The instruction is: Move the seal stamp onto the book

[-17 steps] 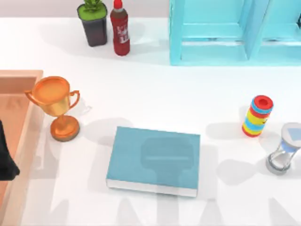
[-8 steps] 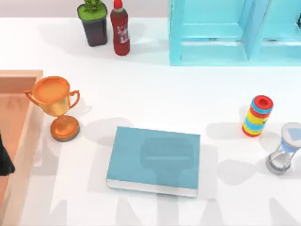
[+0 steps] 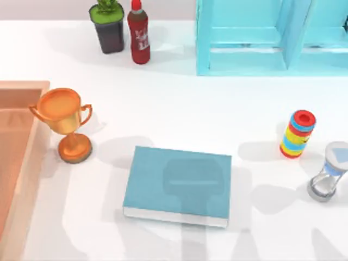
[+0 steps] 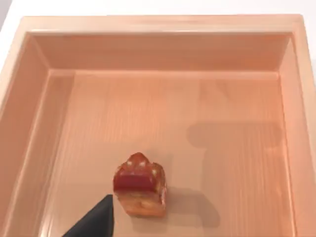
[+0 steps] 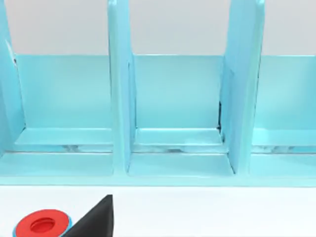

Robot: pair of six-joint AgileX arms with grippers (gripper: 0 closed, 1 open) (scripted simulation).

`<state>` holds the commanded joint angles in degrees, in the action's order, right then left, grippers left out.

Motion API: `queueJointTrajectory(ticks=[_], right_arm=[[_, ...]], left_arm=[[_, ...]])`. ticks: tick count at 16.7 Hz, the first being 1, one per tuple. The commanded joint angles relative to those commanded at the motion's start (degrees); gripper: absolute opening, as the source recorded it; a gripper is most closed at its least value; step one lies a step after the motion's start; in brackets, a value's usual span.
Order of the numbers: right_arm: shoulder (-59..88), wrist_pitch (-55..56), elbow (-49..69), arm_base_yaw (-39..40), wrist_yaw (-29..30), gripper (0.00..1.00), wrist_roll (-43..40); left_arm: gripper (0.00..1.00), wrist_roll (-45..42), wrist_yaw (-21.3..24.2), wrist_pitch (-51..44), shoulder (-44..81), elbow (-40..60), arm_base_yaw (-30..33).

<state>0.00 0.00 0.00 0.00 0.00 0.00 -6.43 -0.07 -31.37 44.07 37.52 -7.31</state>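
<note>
Seal stamp [image 4: 139,185] stands inside wooden tray [image 4: 158,27], away from its walls.

No legible text, number or brand is found. A white label is carried on the red bottle [image 3: 139,33] at the far edge of the table [image 3: 179,109], but its lettering cannot be read. The book [image 3: 178,184] cover is plain.
</note>
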Motion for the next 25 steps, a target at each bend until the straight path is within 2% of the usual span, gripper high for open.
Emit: queueJointTrajectory(ticks=[7, 12, 15, 21, 25], right_arm=[[0.00, 0.00, 0.00, 0.00, 0.00, 1.00, 0.00], [0.00, 0.00, 0.00, 0.00, 0.00, 1.00, 0.00], [0.00, 0.00, 0.00, 0.00, 0.00, 1.00, 0.00], [0.00, 0.00, 0.00, 0.00, 0.00, 1.00, 0.00], [0.00, 0.00, 0.00, 0.00, 0.00, 1.00, 0.00]], left_arm=[[1.00, -6.19, 0.09, -25.09, 40.40, 31.68, -5.25], [1.00, -9.41, 0.18, -36.68, 58.63, 46.84, -7.47], [1.00, -10.22, 0.24, -39.39, 62.56, 50.21, -7.93], [1.00, -10.17, 0.23, -39.20, 62.62, 50.02, -7.67], [1.00, -10.18, 0.25, -33.27, 64.35, 45.64, -7.84]])
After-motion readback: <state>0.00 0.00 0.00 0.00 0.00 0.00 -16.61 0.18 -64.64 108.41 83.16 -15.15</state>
